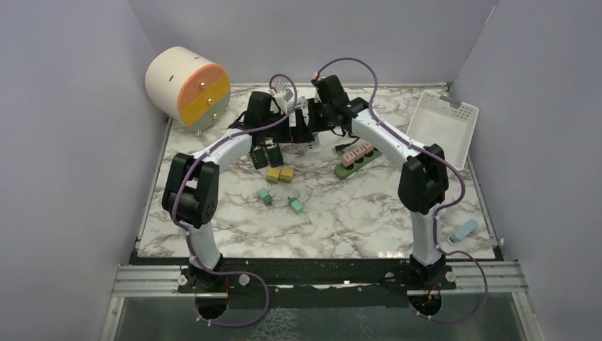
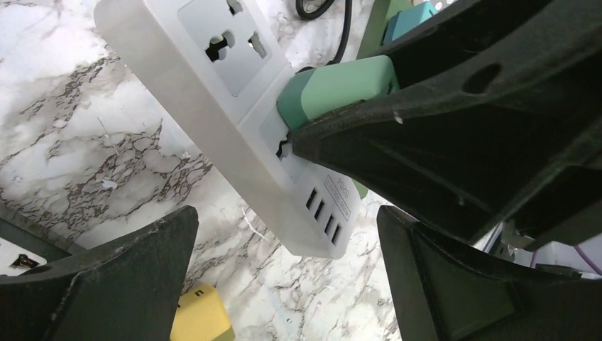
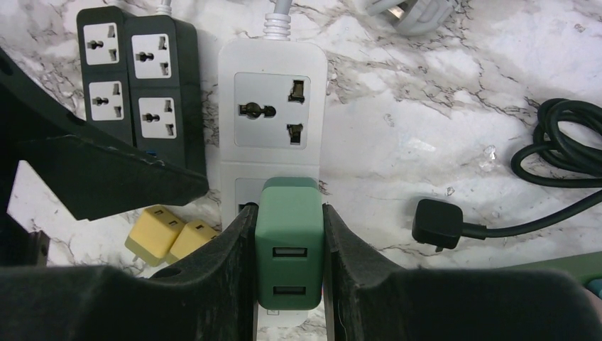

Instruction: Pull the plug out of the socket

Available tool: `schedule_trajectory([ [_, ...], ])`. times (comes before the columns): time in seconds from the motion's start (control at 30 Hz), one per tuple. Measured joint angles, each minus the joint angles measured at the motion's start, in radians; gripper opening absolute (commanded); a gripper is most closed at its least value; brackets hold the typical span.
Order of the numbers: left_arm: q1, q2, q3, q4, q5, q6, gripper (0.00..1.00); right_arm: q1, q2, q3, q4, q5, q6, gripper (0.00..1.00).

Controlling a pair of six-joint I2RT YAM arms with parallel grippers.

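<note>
1. Worktop (image 1: 319, 227): marbled, walled on three sides; we see both arms reaching to the middle of its far edge.
2. Drum (image 1: 186, 87): cream, orange and yellow face, at the far left corner.
3. Basket (image 1: 447, 128): white, tilted against the right edge, far half.
4. Green strip (image 1: 358, 160): right of centre, pink blocks on it; its teal end shows in the left wrist view.
5. White strip (image 3: 273, 78): near the far edge, mid-width, cord leading away. One free socket at the cord end, a USB row at the other end.
6. Black strip (image 3: 131, 71): four sockets, on the table to the left, clear of the white strip.
7. Left claw (image 2: 284, 220): jaws wide, holding nothing, one finger either side of the white strip's USB end. We cannot tell whether it touches.
8. Right claw (image 3: 289, 213): narrow, clamped on the plug (image 3: 289, 227), one finger on each flank.
9. Plug: green, two USB ports, sitting on the white strip's second socket, body against the face. We cannot see the pins.
10. Black plug (image 3: 436, 224): lying flat right of the white strip, cable coiled beyond it.
11. Yellow blocks (image 3: 170, 238): a touching pair, near side of the black strip.
12. Two small green blocks (image 1: 265, 196): apart, mid-worktop.
13. Blue item (image 1: 465, 229): at the near right corner, too small to identify.
</note>
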State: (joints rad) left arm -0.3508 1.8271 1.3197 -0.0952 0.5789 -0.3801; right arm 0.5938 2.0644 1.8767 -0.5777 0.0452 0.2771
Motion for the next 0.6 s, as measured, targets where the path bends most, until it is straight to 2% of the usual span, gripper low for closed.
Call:
schedule_trajectory([
  [0.2, 0.0, 0.033, 0.0, 0.01, 0.005, -0.019, 0.97, -0.001, -0.014, 0.0, 0.0, -0.022, 0.014, 0.01],
  [0.27, 0.0, 0.047, 0.0, 0.01, 0.005, -0.022, 0.92, -0.005, -0.022, 0.002, 0.0, -0.035, 0.019, 0.01],
  [0.3, 0.0, 0.051, 0.0, 0.01, 0.007, -0.026, 0.84, -0.006, -0.025, 0.004, 0.0, -0.04, 0.021, 0.01],
  [0.33, 0.0, 0.053, 0.0, 0.012, 0.009, -0.03, 0.7, -0.007, -0.027, 0.005, 0.0, -0.048, 0.022, 0.01],
  [0.4, 0.0, 0.053, 0.002, 0.022, 0.016, -0.039, 0.29, -0.009, -0.027, 0.014, -0.002, -0.064, 0.024, 0.01],
  [0.43, 0.0, 0.053, 0.005, 0.028, 0.024, -0.047, 0.12, -0.011, -0.027, 0.019, -0.001, -0.07, 0.026, 0.01],
  [0.47, 0.0, 0.053, 0.007, 0.032, 0.016, -0.06, 0.0, -0.012, -0.027, 0.029, 0.0, -0.078, 0.029, 0.01],
  [0.6, 0.016, 0.079, 0.02, 0.042, 0.008, -0.083, 0.0, -0.018, -0.045, 0.071, 0.011, -0.1, 0.035, 0.01],
])
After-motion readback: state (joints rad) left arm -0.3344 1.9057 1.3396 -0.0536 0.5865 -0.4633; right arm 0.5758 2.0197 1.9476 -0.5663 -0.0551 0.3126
